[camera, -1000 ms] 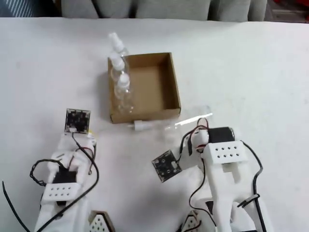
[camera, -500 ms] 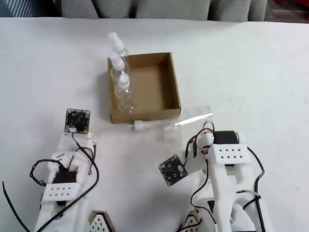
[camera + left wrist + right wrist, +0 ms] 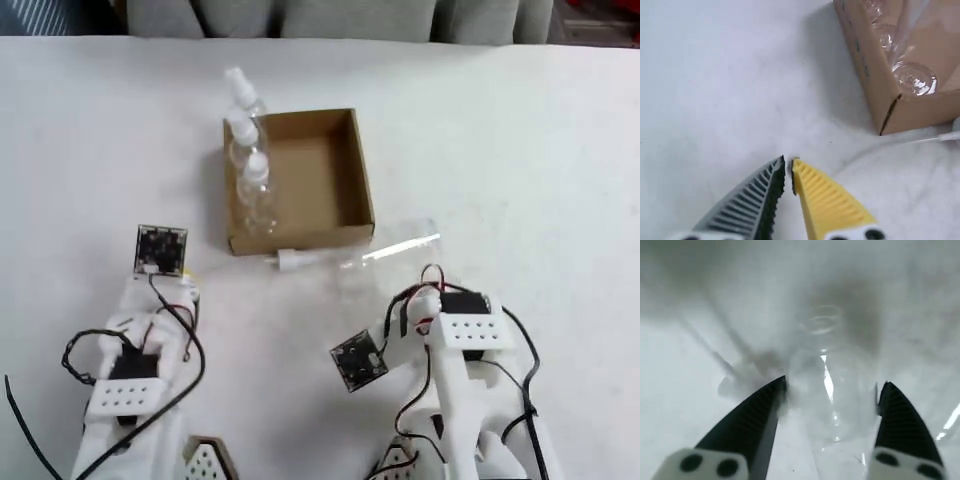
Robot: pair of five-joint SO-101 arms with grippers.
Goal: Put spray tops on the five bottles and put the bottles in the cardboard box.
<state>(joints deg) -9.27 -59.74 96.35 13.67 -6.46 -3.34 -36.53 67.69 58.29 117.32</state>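
**Right arm.** Your right gripper (image 3: 834,385) has its two black fingers (image 3: 755,415) spread wide apart, one on each side of an uncapped bottle (image 3: 829,355), and is clamped on nothing. You cannot tell from the wrist view whether either finger touches the bottle's wall. The clear bottle lies on its side on the white table (image 3: 520,150), with its open threaded neck pointing away from the gripper. In the high view the right arm (image 3: 465,340) sits at the near right of the table, and the bottle lies between it and the box.

**Loose part.** A spray top (image 3: 289,260) lies on the table to the left of the uncapped bottle, just in front of the box's near wall. Its thin tube points left, away from the bottle.

**Left arm.** Your left gripper (image 3: 788,165) has its grey finger and yellow finger brought together, with a hairline gap at the tips and nothing between them. It hangs over bare table, to the left of the box's near-left corner and nearer to you. The left arm (image 3: 130,370) sits at the near left of the table.

**Box.** The cardboard box (image 3: 300,240) stands open near the middle of the table, on the far side of both arms. Three capped bottles (image 3: 256,185) form a row along its left wall, with their white tops toward the far side. The farthest top reaches past the far-left corner, and you cannot tell whether that bottle is inside the box. The right part of the box floor is bare cardboard.
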